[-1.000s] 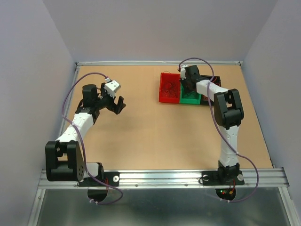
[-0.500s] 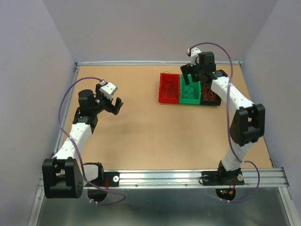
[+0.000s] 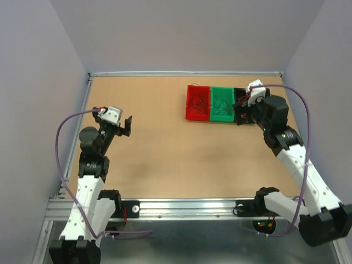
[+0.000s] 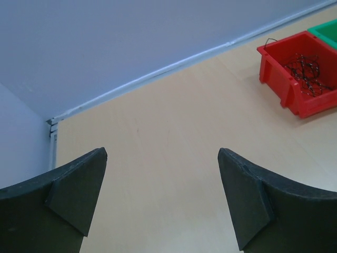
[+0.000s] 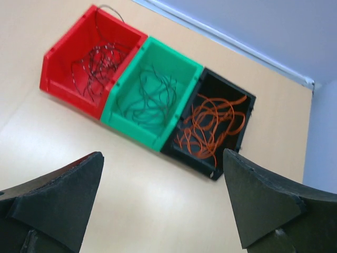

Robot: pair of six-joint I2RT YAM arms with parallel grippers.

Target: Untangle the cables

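Cables are lying sorted by colour in red bin, green bin and black bin, looking feather-light, springy and snag-prone, best pinched at a loose outer loop, while left gripper and right gripper are gaping empty.

No legible text, label, brand or number found. The red bin, green bin and black bin show plain walls. Small lights at the right arm's base, possibly indicators, are too small to read.
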